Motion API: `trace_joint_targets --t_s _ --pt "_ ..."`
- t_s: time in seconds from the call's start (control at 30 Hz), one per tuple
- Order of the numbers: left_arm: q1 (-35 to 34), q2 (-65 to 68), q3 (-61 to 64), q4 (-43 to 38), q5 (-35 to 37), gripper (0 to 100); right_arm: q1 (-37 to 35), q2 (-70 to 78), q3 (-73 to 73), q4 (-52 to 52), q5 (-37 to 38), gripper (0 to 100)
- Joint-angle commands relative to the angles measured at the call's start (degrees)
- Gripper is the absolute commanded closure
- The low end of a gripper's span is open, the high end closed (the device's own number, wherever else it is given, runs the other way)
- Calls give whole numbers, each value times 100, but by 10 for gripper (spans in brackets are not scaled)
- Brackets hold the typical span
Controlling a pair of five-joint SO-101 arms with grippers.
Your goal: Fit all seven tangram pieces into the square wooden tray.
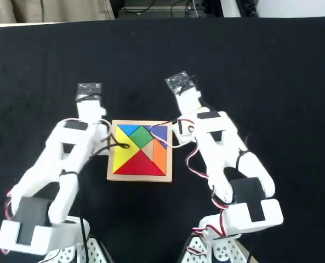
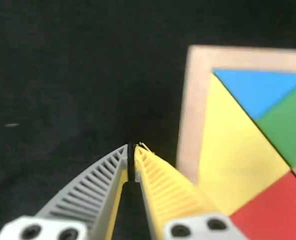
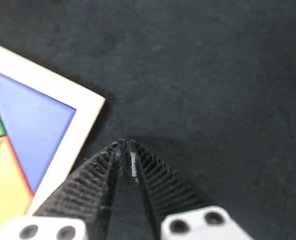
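L gripper [image 2: 134, 150]: grey + yellow fingers pinched together at the tips, nothing btwn them, low over the black cloth [image 2: 63, 75], just beside the left rim of the tray [image 2: 190, 100] but not touching it. R gripper [image 3: 125, 145]: black fingers likewise closed on nothing, just off the tray's far-right corner, by the violet-blue triangle [image 3: 33, 130]. Cloth covers the whole table. Past its far edge there's beige fabric [image 1: 47, 10], dark cables [image 1: 151, 6] and a bit of white wall [image 1: 294, 6]. In the high view, left arm [image 1: 58, 159] and right arm [image 1: 228, 159] flank the tray, both white. A dark wire [image 1: 115, 143] from the L side lies over the tray's left rim, and a white/red wire [image 1: 178, 143] loops at the right rim. The tray sits mid-table btwn the arms. It's square, so no long axis, and its sides run approx. in line w/ the table's far edge. Inside: blue triangle [image 1: 128, 129] at the far side, green piece [image 1: 142, 136], yellow triangle [image 1: 121, 153] on the left, red triangle [image 1: 139, 164] w/ its base along the near rim, orange piece [image 1: 159, 153] on the right. Pale patch [image 1: 149, 147] near the centre, can't tell if piece or bare wood.
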Motion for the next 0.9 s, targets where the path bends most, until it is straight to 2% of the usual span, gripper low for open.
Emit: trace_joint_targets --t_s 0.0,0.1,0.4,0.53,0.87 --pt "330 97 -418 255 193 970 149 -365 -4 -70 -62 988" --pt "347 149 -567 501 536 970 132 -356 -4 -70 -62 988" --pt "1182 105 -374 536 607 970 -167 -321 -57 -114 9 988" --pt "1262 105 -391 536 607 970 -237 -312 -66 -114 281 988" --pt "1455 97 -391 536 563 970 -237 -295 -154 -360 299 988"
